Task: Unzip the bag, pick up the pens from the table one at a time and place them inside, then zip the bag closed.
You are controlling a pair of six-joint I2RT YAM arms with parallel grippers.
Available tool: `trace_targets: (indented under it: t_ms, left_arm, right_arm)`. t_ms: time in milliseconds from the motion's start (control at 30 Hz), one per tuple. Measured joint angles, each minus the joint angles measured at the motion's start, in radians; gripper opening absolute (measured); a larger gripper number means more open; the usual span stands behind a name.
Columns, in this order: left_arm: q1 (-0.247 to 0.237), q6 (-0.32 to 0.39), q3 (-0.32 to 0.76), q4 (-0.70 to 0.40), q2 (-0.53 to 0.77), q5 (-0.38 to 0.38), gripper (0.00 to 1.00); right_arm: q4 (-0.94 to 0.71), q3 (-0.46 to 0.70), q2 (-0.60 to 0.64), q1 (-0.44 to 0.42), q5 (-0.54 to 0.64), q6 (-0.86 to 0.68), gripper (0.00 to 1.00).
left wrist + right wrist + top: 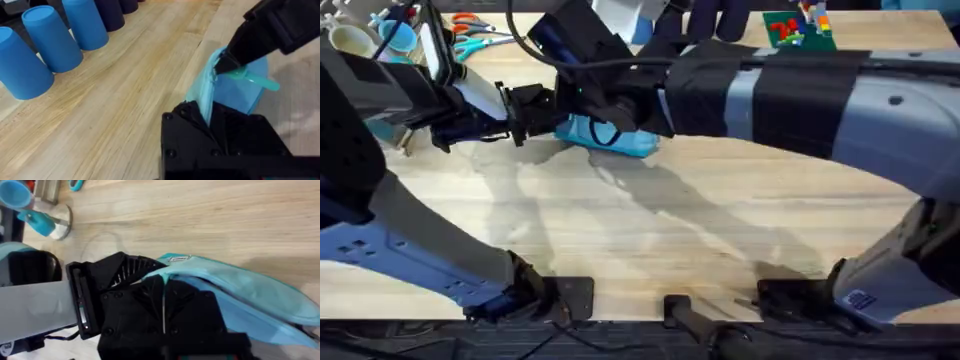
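Light blue soft fabric pencil pouch: one, lying on the large light wooden plank tabletop toward its far side, just left of centre in the overhead view; caught between the two grippers, both at the same end.
Pouch against left gripper: end fold of the fabric pulled up into a ridge and running down between the black fingers; touching, pinched.
Left gripper state: fingers together on the pouch fabric, clamped.
Pouch against right gripper: black fingers pressed onto the near end of the pouch, top seam with a small white label just beside them; body of the pouch stretching away from the gripper across the wood.
Right gripper state: fingers drawn together over the seam of the pouch, gripping it.
Same gripper seen from the left wrist camera: black tip at the top of the pouch, on a small teal tab sticking out sideways.
Pouch opening: cannot tell whether zipped or unzipped.
Blue plastic cups: three standing upside down in a row on the wood, well apart from the pouch.
Dark navy cups: at least two, just beyond the blue ones.
Scissors: near the far left edge, count unclear.
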Motion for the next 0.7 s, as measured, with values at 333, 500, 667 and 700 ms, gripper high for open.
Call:
trace_targets:
  t_ms: [333, 500, 667, 700]
  left_arm:
    - [-0.001, 0.0, 0.0, 0.0, 0.0, -0.003, 0.041]
    - [-0.001, 0.0, 0.0, 0.0, 0.0, -0.004, 0.041]
    - [-0.001, 0.0, 0.0, 0.0, 0.0, -0.004, 0.041]
    - [-0.002, 0.0, 0.0, 0.0, 0.0, -0.004, 0.041]
  right_arm:
    - [-0.076, 0.0, -0.011, -0.028, -0.003, 0.0, 0.031]
    - [-0.104, 0.0, -0.019, -0.037, -0.003, 0.0, 0.031]
    - [-0.124, 0.0, -0.021, -0.037, 0.013, -0.002, 0.031]
    - [-0.145, 0.0, -0.028, -0.037, 0.031, -0.033, 0.031]
